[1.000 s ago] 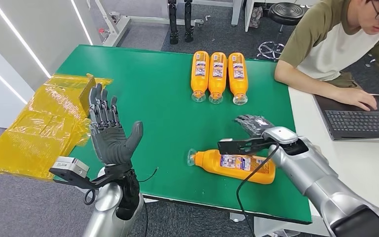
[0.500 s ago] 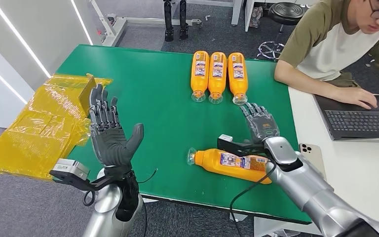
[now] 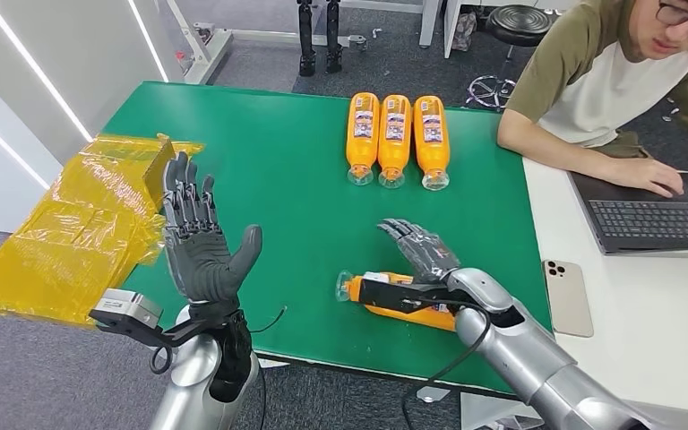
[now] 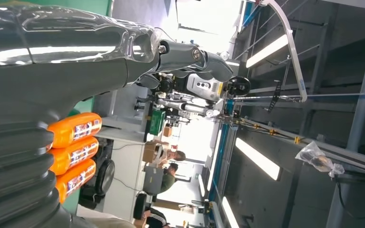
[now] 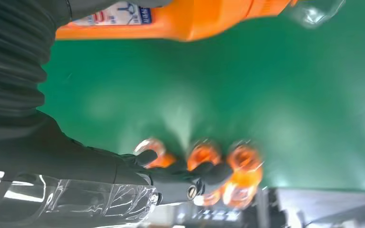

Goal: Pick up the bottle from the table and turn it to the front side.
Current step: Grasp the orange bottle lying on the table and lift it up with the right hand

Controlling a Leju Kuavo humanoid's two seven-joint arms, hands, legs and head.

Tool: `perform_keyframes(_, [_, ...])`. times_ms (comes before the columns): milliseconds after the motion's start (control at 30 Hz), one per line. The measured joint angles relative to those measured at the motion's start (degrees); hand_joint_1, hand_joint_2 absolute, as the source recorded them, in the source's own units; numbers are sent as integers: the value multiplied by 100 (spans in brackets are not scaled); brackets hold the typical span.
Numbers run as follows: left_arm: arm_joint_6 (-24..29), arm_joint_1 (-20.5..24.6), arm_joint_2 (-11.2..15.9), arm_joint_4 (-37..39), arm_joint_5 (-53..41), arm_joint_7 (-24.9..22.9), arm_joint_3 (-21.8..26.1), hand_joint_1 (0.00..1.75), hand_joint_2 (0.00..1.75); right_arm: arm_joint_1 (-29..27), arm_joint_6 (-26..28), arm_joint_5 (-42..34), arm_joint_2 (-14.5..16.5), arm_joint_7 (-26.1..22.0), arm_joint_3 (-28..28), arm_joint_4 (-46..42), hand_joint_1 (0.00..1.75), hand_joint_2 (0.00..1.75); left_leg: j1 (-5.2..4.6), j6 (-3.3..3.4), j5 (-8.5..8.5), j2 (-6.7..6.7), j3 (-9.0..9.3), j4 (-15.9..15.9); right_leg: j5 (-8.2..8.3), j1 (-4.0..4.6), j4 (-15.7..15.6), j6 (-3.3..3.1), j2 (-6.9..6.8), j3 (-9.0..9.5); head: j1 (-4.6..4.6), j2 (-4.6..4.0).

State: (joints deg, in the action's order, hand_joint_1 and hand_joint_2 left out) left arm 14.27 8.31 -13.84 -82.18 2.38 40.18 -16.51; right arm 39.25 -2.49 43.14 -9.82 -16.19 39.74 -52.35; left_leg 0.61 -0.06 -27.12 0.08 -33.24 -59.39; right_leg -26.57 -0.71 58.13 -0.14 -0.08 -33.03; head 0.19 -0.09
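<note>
Green table (image 3: 287, 170) carries a lying bottle (image 3: 385, 288) (label up); right hand (image 3: 423, 251) hovers above, fingers spread; left hand (image 3: 199, 242) raised, empty, fingers apart.

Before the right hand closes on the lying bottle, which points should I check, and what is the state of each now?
1. Right hand open, fingers spread: ok.
2. Right hand over the lying bottle: ok; contact: cannot tell.
3. Bottle flat on the green table, cap toward the left hand: ok.
4. Left hand raised, open, away from the bottle: ok.
5. Row of three bottles apart from the grasp: ok.
6. Label side facing front: cannot tell.
</note>
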Motion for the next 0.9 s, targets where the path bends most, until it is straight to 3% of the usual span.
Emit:
perform_keyframes(333, [-50,-7,-1,0,7,-1,26,0,175,87,-989,-301,-120,85,121,203,0,175,-1,6,4,-3,-3,-1,1,0,0,1,-5,-1,0,0])
perform_keyframes(600, [-40,-37,3,0,14,-1,44,0,175,338,-1159,-275,-404,279,329,358,0,175,-2,6,4,-3,-5,-1,1,-1,-1,1,-7,-1,-1,0])
perform_keyframes(900, [-31,-116,13,0,16,-1,46,0,175,358,-1375,-251,-971,740,624,158,0,175,-2,6,4,-9,-10,-2,2,-1,-1,2,-14,-3,1,0])
